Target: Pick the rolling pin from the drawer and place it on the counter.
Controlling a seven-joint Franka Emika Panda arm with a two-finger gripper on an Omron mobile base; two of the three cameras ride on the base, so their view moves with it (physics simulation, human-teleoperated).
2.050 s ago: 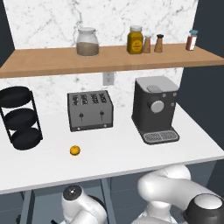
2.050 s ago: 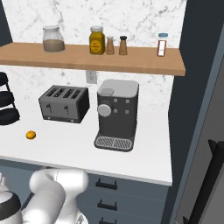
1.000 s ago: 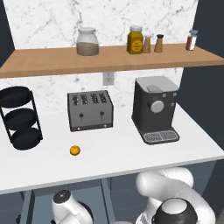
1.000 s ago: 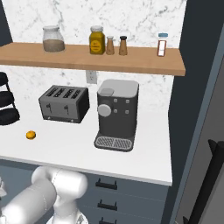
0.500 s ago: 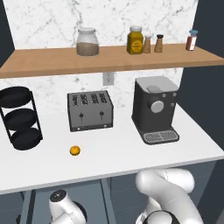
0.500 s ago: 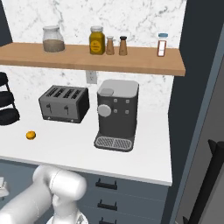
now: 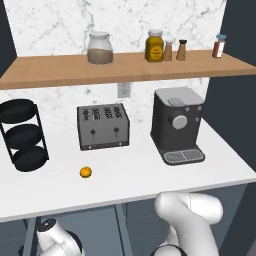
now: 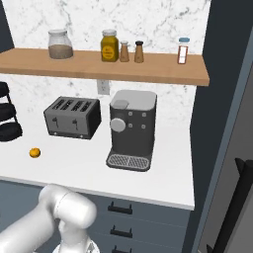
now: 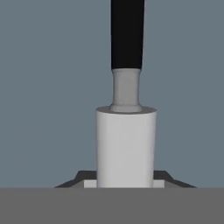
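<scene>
White-grey barrel of the rolling pin (image 9: 126, 146) sits squarely between the fingertips of the claw (image 9: 126, 183), which is clenched on it; its long axis runs straight away from the claw, black handle foremost, over the slate floor of the drawer (image 9: 48, 87); the counter (image 7: 125, 175) lies above, so the next move is probably a straight lift.

Smooth matt white-grey rolling pin (image 9: 126, 146) barrel just ahead of the fingertips, matt black handle beyond it, flat matt slate drawer (image 9: 48, 87) surface behind
</scene>
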